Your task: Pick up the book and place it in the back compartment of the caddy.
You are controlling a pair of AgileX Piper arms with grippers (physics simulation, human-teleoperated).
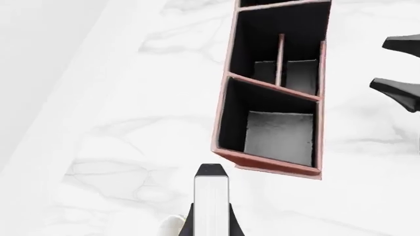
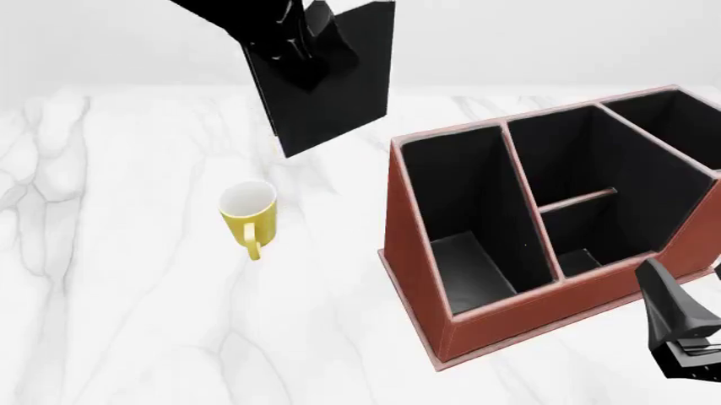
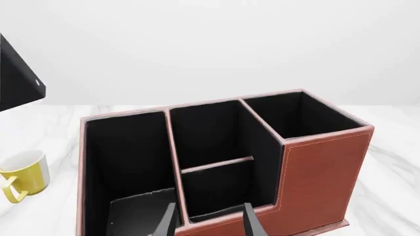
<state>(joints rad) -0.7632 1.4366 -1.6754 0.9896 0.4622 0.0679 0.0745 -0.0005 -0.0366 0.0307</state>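
White marble tabletop [image 2: 135,321] with grey veins, plain pale wall [image 2: 541,42] behind, soft even light, possibly overhead

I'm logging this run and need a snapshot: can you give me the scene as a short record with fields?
book: black book held in the air by the left pincer, left of the caddy
caddy: reddish-brown caddy on the table, no contents visible in its pockets
mug: yellow mug upright on the table, left of the caddy
right pincer: right pincer open, holding nothing, beside the caddy's near edge
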